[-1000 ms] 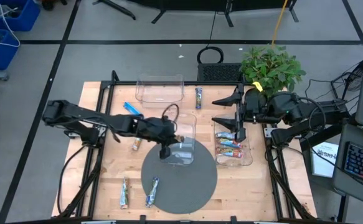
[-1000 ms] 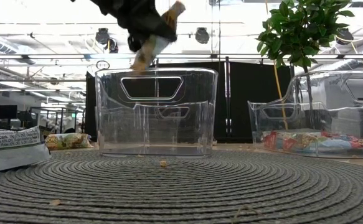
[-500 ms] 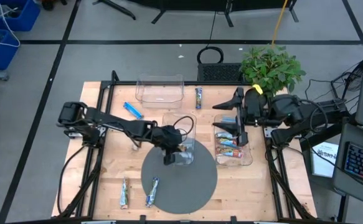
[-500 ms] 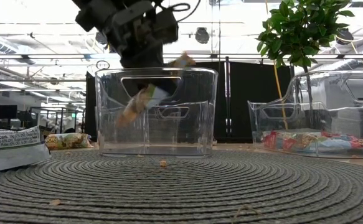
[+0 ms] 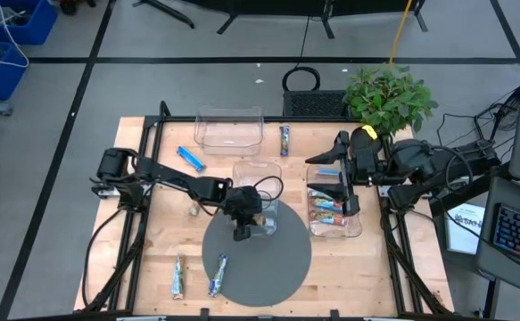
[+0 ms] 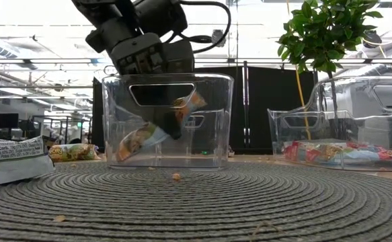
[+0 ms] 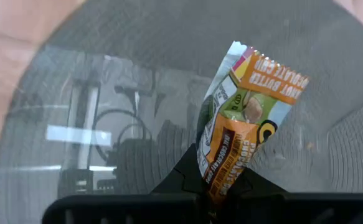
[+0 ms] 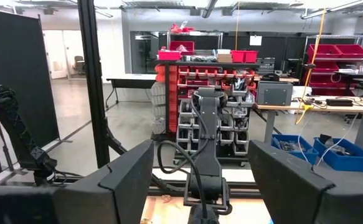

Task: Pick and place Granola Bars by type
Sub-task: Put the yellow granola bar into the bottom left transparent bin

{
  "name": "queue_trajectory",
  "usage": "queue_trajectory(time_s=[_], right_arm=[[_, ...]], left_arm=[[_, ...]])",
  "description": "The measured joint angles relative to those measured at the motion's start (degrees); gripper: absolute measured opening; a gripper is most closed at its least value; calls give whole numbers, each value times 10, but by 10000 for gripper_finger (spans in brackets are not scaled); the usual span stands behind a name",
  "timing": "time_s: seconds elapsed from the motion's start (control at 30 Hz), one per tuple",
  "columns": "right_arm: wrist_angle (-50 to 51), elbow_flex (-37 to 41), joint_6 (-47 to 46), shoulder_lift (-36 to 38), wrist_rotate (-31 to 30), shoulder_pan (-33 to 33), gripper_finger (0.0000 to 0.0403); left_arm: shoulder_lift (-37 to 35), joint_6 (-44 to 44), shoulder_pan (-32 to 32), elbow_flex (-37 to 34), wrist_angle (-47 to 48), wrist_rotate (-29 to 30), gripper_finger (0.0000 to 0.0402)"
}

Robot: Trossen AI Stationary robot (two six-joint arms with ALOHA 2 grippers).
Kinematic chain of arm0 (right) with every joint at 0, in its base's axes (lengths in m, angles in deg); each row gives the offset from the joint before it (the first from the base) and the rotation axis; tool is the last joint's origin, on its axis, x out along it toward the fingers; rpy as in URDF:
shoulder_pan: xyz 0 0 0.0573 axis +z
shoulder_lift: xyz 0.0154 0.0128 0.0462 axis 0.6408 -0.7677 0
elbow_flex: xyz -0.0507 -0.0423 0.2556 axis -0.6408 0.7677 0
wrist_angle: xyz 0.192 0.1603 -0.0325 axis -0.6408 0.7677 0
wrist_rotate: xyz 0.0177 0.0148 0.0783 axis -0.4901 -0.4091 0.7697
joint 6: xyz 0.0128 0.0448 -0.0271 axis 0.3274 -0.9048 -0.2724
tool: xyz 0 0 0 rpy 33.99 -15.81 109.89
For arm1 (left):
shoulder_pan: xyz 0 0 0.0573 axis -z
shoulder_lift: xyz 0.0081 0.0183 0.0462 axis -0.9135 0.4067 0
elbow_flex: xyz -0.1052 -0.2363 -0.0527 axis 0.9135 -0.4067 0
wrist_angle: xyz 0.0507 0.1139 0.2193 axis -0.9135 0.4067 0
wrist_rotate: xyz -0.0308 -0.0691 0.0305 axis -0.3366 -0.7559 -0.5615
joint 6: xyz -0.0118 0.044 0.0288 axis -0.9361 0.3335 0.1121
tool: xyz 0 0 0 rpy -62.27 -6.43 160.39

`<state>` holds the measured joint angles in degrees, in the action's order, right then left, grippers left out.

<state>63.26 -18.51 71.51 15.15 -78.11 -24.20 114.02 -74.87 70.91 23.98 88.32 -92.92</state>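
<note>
Wooden slats are forming the bench (image 5: 152,234), and a round grey woven mat (image 5: 258,267) is lying on its near middle. At the mat's far edge the left claw (image 5: 241,230) is reaching down into a clear middle bin (image 5: 273,174), its fingers pinched shut on an orange-and-tan granola bar (image 7: 240,124); the low view is showing that bar (image 6: 142,136) hanging tilted inside the bin, just above its floor. Outward from this bin, a second clear bin (image 5: 356,230) on the right is holding several wrapped bars (image 5: 329,209), and a third clear bin (image 5: 229,127) is standing at the far edge of the bench. Loose bars are lying on the wood: a blue bar (image 5: 189,159) left of the middle bin, a dark bar (image 5: 284,139) beyond it, a small tan bar (image 5: 193,210) under the left arm, and two bars (image 5: 179,276) near the front left, one touching the mat. The right claw (image 5: 338,178) is hovering over the right bin with its fingers spread wide and nothing between them. A potted plant (image 5: 387,96) is standing at the far right corner.
</note>
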Motion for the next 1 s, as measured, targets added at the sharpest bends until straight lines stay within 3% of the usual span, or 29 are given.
queue_trajectory(time_s=[0.23, 0.63, 1.0], right_arm=[[2, 0, 0, 0, 0, 2, 251], [26, 0, 0, 0, -3, 2, 251], [24, 0, -4, 0, -1, 2, 251]], left_arm=[[-2, 20, -1, 10, 3, -1, 64], [-3, 36, -12, 110, 78, 24, 186], [-3, 40, -30, 205, 140, -33, 312]])
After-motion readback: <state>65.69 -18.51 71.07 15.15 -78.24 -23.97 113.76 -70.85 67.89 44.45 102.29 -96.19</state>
